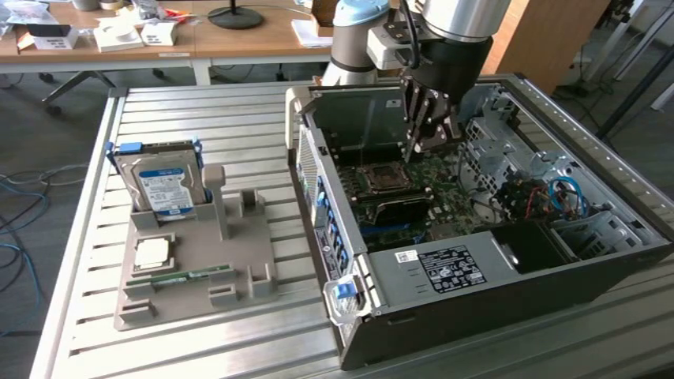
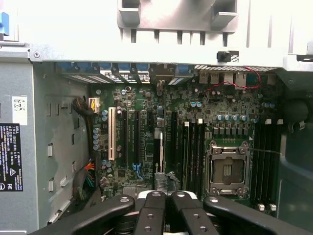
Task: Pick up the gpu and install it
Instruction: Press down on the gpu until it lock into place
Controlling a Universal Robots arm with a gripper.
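From my remote station the biggest thing I see is the slatted metal table (image 1: 189, 103), and on it, toward the exterior view's right, the open computer case (image 1: 589, 150) lying on its side. The arm (image 1: 458, 31) reaches down into the case from above. On the exterior view's left, well apart from the case, sits the grey holder tray (image 1: 237, 253). Inside the case, the green motherboard (image 2: 146, 98) covers the floor, with the labelled power supply (image 1: 443, 268) along the near side. A silver hard drive (image 1: 163, 185) stands upright at the far end of the tray. The gripper (image 1: 432, 142) hangs low over the board near the middle of the case. In the wrist view its black fingers (image 2: 155, 210) meet with no gap I can make out, so I read the claw as fully closed. The gpu (image 2: 160, 149) appears edge-on as a thin upright card among the expansion slots, off to one side of the fingertips. The claw neither pinches its top edge nor bears on it. The empty processor socket (image 2: 229, 169) lies beside the memory slots. On the tray rest a square processor chip (image 1: 153, 253) and a narrow memory stick (image 1: 189, 276).
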